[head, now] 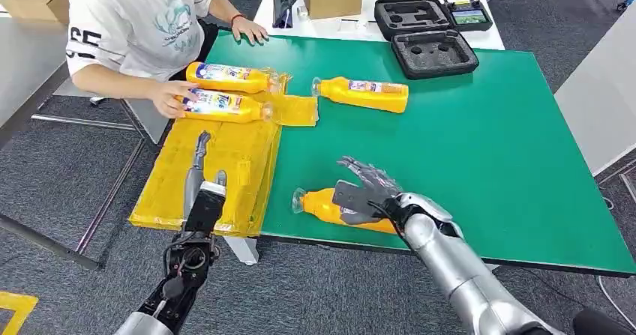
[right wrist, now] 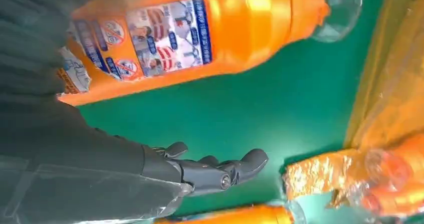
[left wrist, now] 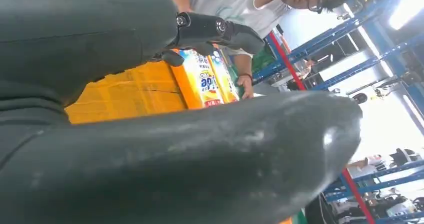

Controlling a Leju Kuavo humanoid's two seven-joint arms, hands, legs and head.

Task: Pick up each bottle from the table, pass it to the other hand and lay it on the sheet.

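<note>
the right hand [head: 367,192] is draped over an orange bottle [head: 330,206] lying near the front edge of the green surface [head: 487,148], fingers [right wrist: 220,171] spread wide and not closed around it. the left hand [head: 201,177] hovers over the yellow sheet [head: 225,163], fingers extended and holding nothing. two more bottles [head: 225,91] lie on the sheet's far end under a person's hand [head: 171,97], and another bottle [head: 367,94] lies on the surface just beside it.

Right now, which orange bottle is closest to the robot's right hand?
The bottle at the table's near edge, right under the right hand. The other three lie farther back, two of them on the yellow sheet.
</note>
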